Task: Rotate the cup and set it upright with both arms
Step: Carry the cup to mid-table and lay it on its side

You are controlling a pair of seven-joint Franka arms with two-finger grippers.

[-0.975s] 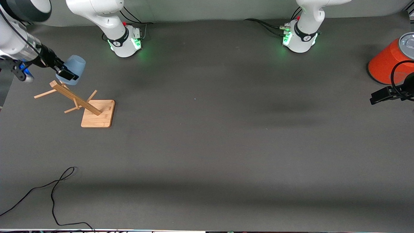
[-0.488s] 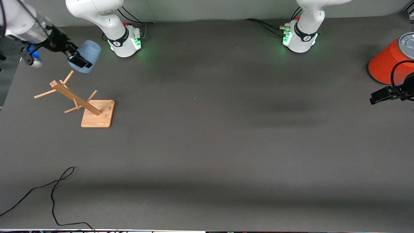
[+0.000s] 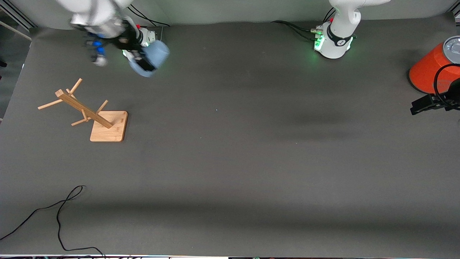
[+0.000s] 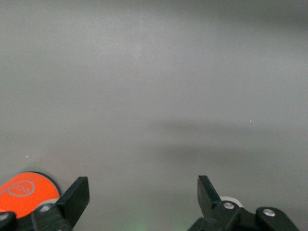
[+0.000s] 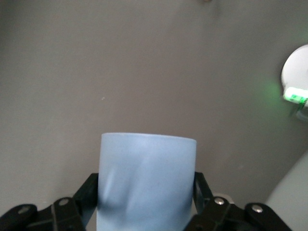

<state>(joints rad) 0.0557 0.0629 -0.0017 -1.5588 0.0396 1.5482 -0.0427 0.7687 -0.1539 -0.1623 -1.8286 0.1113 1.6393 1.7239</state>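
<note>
No words, brands or numbers can be read. The orange can [image 4: 21,188] has a pale round mark on its side, seen in the left wrist view, but what it shows cannot be made out. Each arm's base [image 3: 334,41] carries a dark band with a small white emblem, not legible. The grey top of the orange can in the front view shows only faint rings, no lettering.
</note>
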